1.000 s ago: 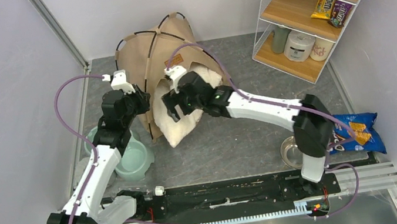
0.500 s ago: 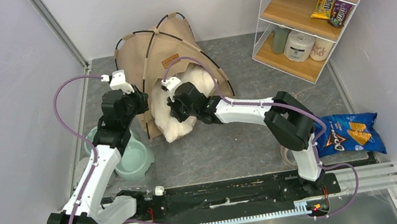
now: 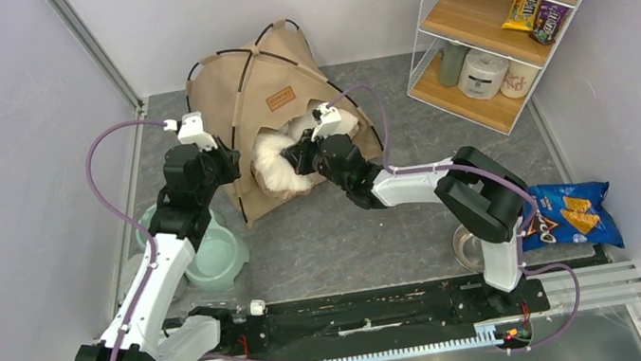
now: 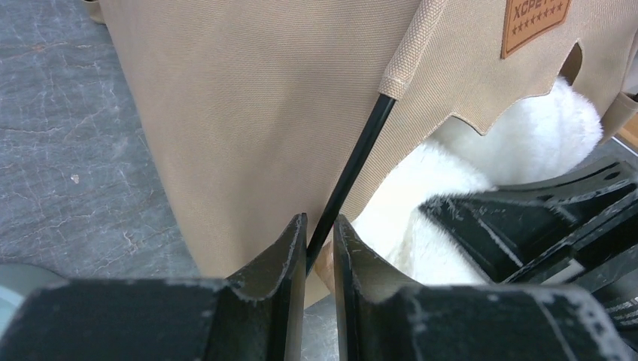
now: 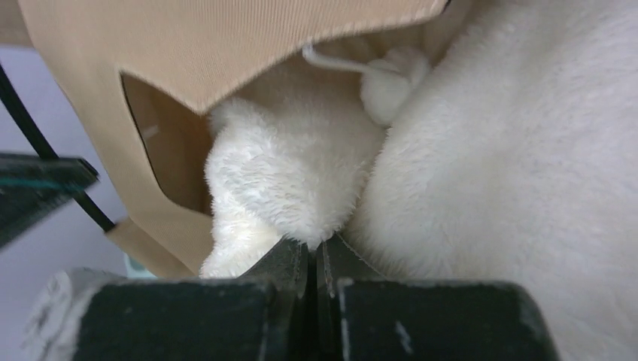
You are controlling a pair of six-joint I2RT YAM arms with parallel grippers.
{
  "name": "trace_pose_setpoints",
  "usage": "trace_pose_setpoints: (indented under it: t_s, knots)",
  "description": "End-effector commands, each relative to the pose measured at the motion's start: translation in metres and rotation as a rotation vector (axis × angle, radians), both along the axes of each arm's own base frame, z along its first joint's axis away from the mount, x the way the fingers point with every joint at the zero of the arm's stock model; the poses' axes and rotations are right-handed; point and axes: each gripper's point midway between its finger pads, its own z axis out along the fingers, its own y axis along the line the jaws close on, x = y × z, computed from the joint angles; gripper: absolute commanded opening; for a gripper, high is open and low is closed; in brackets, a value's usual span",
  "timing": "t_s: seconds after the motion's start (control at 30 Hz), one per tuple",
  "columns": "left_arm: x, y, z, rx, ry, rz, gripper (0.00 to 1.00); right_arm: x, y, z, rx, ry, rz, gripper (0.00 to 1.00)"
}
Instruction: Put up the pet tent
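- The left gripper (image 4: 320,244) is holding its jaws narrow, pinching a thin black pole (image 4: 361,150) of the pet tent (image 3: 258,79) between them.
- That pole is running up into a beige webbing sleeve on the tent's left near side, beside the brown label patch (image 4: 533,22).
- The right gripper (image 5: 316,252) is keeping its jaws pressed fully together, tips pushing against the fluffy white pillow (image 5: 527,150); whether any fur is caught, I cannot tell.
- The pillow is lying in the tent's arched doorway, bulging out towards the near side.
- The tent is standing at the far middle of the grey table (image 3: 381,229), against the back wall, doorway facing near.
- A green bowl (image 3: 218,258) is sitting near-left of the tent, under the left arm.
- A wire shelf (image 3: 502,10) is standing far right, and a blue chip bag (image 3: 576,214) is lying near right.
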Motion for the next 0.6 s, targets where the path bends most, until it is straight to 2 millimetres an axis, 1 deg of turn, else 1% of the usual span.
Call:
trace_pose_setpoints:
  t_s: [0.0, 0.07, 0.13, 0.23, 0.3, 0.37, 0.5, 0.57]
  knots:
    - [-0.002, -0.002, 0.026, -0.053, -0.043, 0.007, 0.24, 0.022, -0.02, 0.098, 0.335, -0.15, -0.166, 0.0]
    - [-0.004, -0.002, 0.029, -0.056, -0.046, 0.007, 0.24, 0.026, -0.011, 0.096, 0.358, -0.139, -0.152, 0.0]
    - [-0.007, -0.002, 0.034, -0.058, -0.051, 0.004, 0.27, 0.034, -0.001, 0.09, 0.406, -0.116, -0.147, 0.0]
    - [-0.01, 0.0, 0.038, -0.056, -0.064, 0.011, 0.29, 0.043, 0.019, 0.075, 0.435, -0.092, -0.117, 0.0]
    - [-0.011, 0.002, 0.042, -0.052, -0.067, 0.015, 0.3, 0.048, 0.028, 0.058, 0.404, -0.07, -0.12, 0.0]
    - [-0.013, 0.002, 0.043, -0.051, -0.068, 0.017, 0.31, 0.051, 0.033, 0.037, 0.351, -0.052, -0.133, 0.0]
    - [-0.015, 0.002, 0.046, -0.062, -0.074, 0.016, 0.33, 0.055, 0.032, -0.003, 0.217, -0.026, -0.179, 0.0]
    - [-0.016, 0.001, 0.047, -0.067, -0.077, 0.014, 0.34, 0.057, 0.03, -0.018, 0.153, -0.015, -0.19, 0.06]
